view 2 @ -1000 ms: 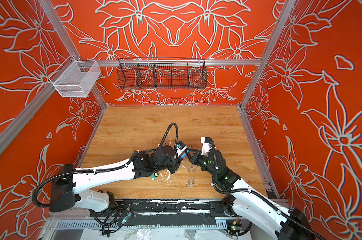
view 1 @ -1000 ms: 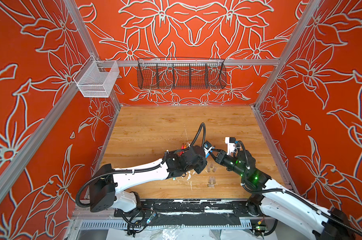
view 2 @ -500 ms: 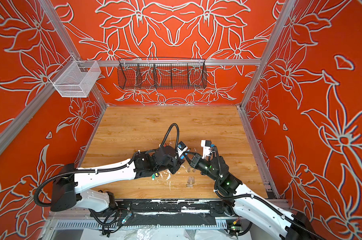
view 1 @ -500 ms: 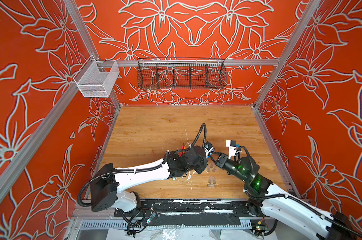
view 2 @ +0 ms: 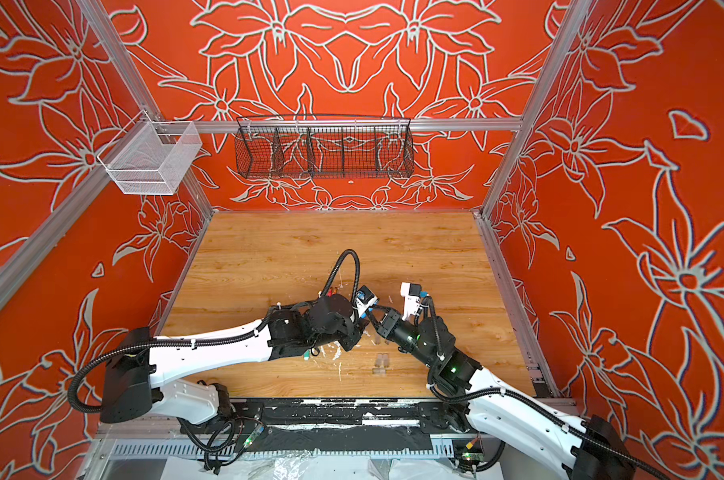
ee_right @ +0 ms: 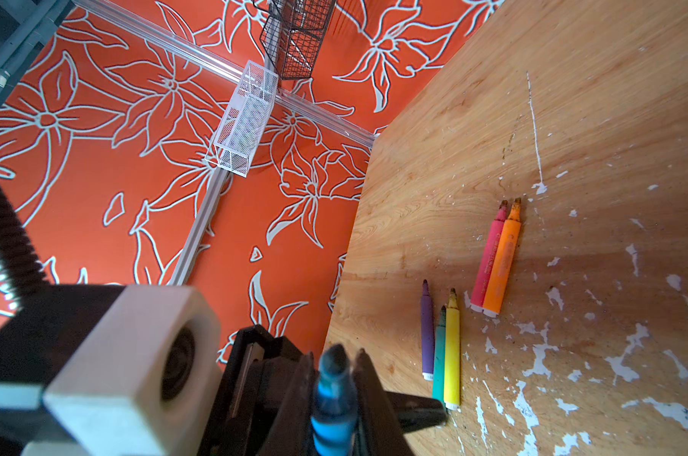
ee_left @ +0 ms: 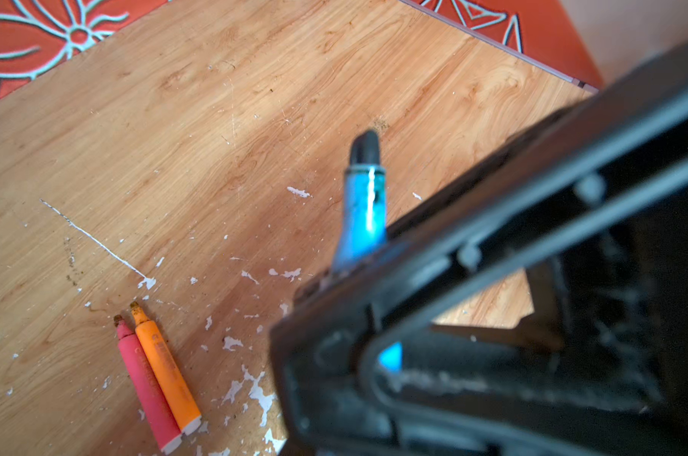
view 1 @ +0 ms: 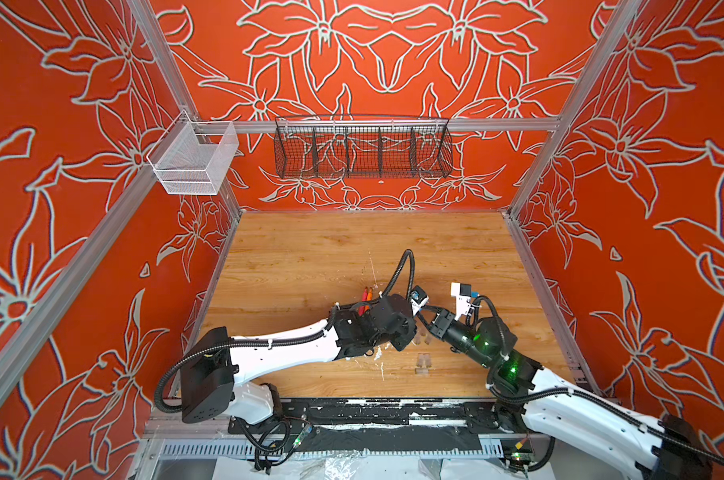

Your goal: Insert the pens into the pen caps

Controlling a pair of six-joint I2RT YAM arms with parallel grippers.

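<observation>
My right hand (ee_right: 334, 355) clamps the blue pen (ee_right: 332, 410) by its barrel. My left hand (view 2: 360, 326), closed, meets it, its hold hidden. Five more pens (ee_right: 451, 355) lie on the desk (ee_right: 571, 118), with clear pen caps (view 1: 423, 362) nearby.

Orange flower-patterned walls (view 1: 393, 50) enclose a scuffed wood-grain bench (view 1: 310, 249) — a black wire basket (view 1: 362, 149) and white mesh bin (view 1: 194, 162) hang from aluminium rails (view 1: 497, 124).
</observation>
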